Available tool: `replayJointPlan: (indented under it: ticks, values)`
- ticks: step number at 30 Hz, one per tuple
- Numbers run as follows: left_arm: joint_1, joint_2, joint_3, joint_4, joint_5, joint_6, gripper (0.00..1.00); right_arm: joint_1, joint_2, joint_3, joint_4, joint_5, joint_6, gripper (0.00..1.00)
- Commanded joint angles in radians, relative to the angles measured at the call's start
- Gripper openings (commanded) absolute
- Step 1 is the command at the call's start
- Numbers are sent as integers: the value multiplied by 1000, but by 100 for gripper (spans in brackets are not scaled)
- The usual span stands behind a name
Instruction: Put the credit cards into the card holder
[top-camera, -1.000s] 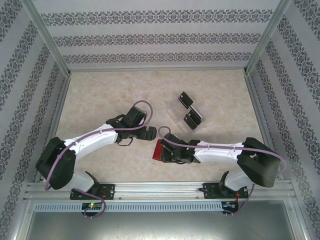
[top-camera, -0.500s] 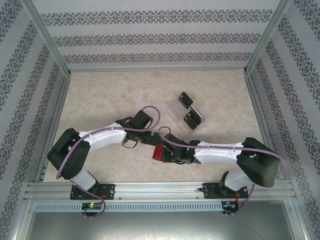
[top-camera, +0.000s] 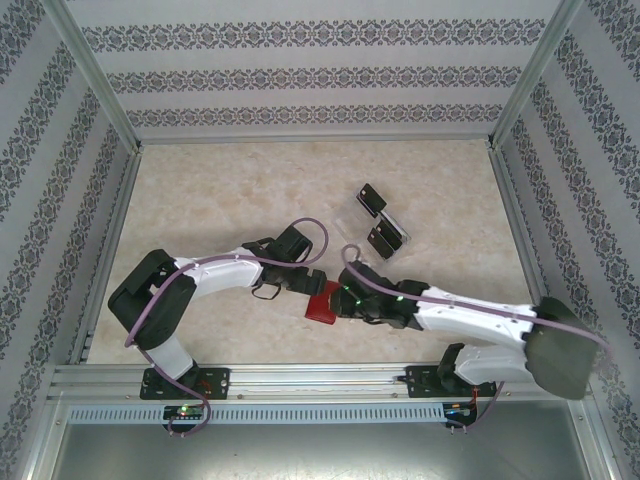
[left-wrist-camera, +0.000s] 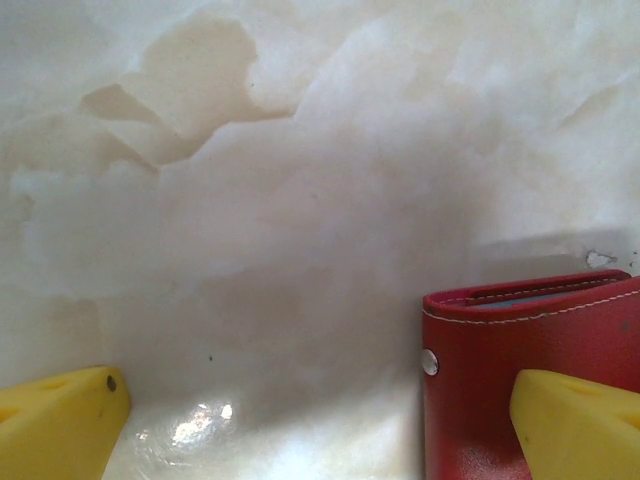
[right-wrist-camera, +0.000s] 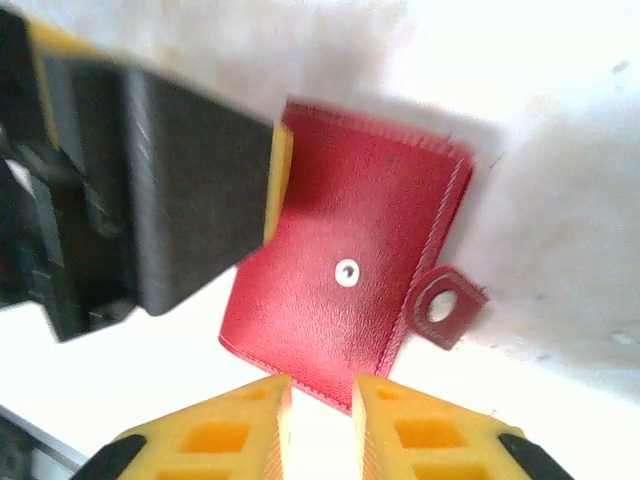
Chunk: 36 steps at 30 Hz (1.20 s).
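- The left gripper was spread wide and low over the desk, with one yellow finger above the card holder's corner.
- The card holder, red and folded with its snap tab undone, lay flat on the desk between the two grippers, near the front edge.
- The right gripper had its fingers nearly together above the holder, raised clear of it.
- The credit cards, black, sat further back at a clear rack, well apart from the holder.
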Motion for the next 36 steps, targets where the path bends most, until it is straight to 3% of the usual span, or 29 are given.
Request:
replayJointPlan:
  ticks: [1, 6, 20, 28, 36]
  values:
    - [-7, 32, -23, 0, -46, -20, 100, -56, -53, 15, -165, 61, 1, 33]
    - [-7, 35, -35, 12, -59, -25, 100, -96, -5, 68, -243, 71, -58, 42]
    - [-7, 47, -62, 45, -64, -40, 100, -93, 198, 207, -234, 56, -115, 43]
    - [-7, 54, -68, 59, -60, -43, 100, -84, 276, 240, -228, 33, -127, 39]
    - [-7, 52, -70, 62, -59, -42, 100, -82, 302, 240, -226, 28, -132, 26]
